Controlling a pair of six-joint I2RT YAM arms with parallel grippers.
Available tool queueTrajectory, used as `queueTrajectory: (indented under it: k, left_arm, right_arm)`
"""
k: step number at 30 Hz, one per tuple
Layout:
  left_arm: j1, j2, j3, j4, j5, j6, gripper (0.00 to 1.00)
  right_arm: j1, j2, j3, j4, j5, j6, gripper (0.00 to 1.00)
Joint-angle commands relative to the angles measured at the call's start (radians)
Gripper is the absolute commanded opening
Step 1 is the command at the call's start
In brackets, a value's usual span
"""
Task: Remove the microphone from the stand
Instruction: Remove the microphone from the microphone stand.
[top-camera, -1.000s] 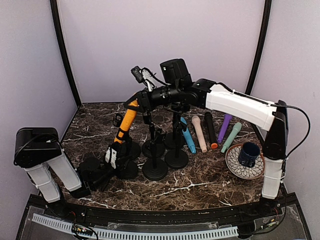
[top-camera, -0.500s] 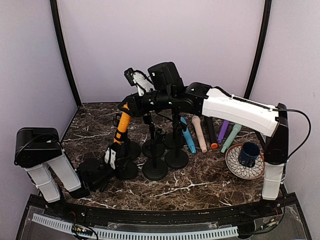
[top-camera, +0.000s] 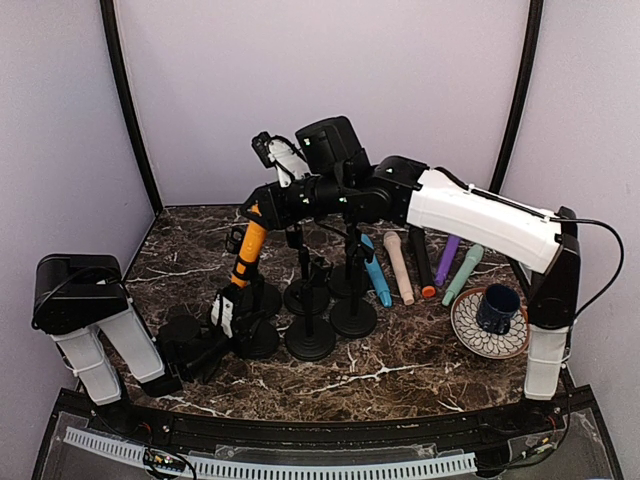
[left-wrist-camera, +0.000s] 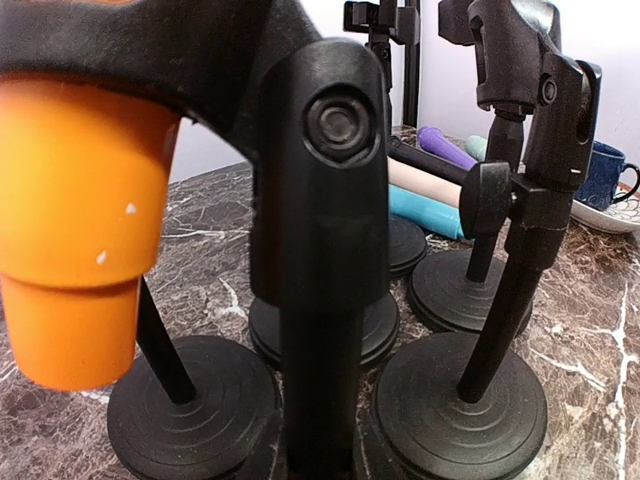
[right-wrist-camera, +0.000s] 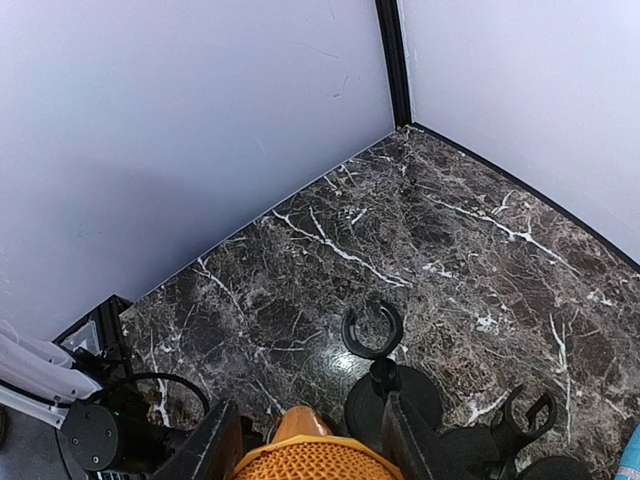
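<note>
Glossy marble table (top-camera: 400, 370); microphone (top-camera: 250, 248) seemingly matt.

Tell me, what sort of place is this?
Likely a robot test booth: plain walls boxing in a marble table, two arms bolted at its edge, and mic stands set out as props.

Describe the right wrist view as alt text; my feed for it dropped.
The right gripper grips the mesh head of the orange microphone between its two black fingers at the bottom edge, seen from above. Beyond are the dark marble table, an empty stand clip, and pale walls meeting at a black corner post.
</note>
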Motion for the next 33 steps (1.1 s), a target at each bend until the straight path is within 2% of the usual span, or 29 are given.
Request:
queueTrajectory:
  k: [1, 5, 10, 14, 19, 25, 33]
  left_arm:
    - [0.007, 0.035, -0.052, -0.149, -0.052, -0.040, 0.00]
    - [0.007, 0.034, -0.057, -0.142, -0.051, -0.046, 0.00]
    - [0.007, 0.032, -0.059, -0.141, -0.045, -0.047, 0.00]
    - [0.006, 0.030, -0.059, -0.147, -0.042, -0.044, 0.00]
    - [0.007, 0.027, -0.058, -0.152, -0.041, -0.046, 0.00]
    - [0.007, 0.027, -0.056, -0.159, -0.044, -0.046, 0.00]
    - [0.007, 0.029, -0.046, -0.184, -0.044, -0.044, 0.00]
  right_arm:
    - [-0.096, -0.085, 0.105, 0.220, -0.050, -0.026, 0.20]
    - [-0.150, -0.115, 0.038, 0.309, -0.258, 0.002, 0.19]
    - [-0.199, -0.101, 0.063, 0.325, -0.503, 0.012, 0.19]
    - [-0.223, -0.100, 0.062, 0.342, -0.620, 0.011, 0.19]
    - [-0.251, -0.114, 0.027, 0.404, -0.695, 0.039, 0.19]
    - [-0.257, -0.142, -0.012, 0.426, -0.618, 0.053, 0.19]
    - [-0.202, -0.177, -0.024, 0.347, -0.285, 0.013, 0.19]
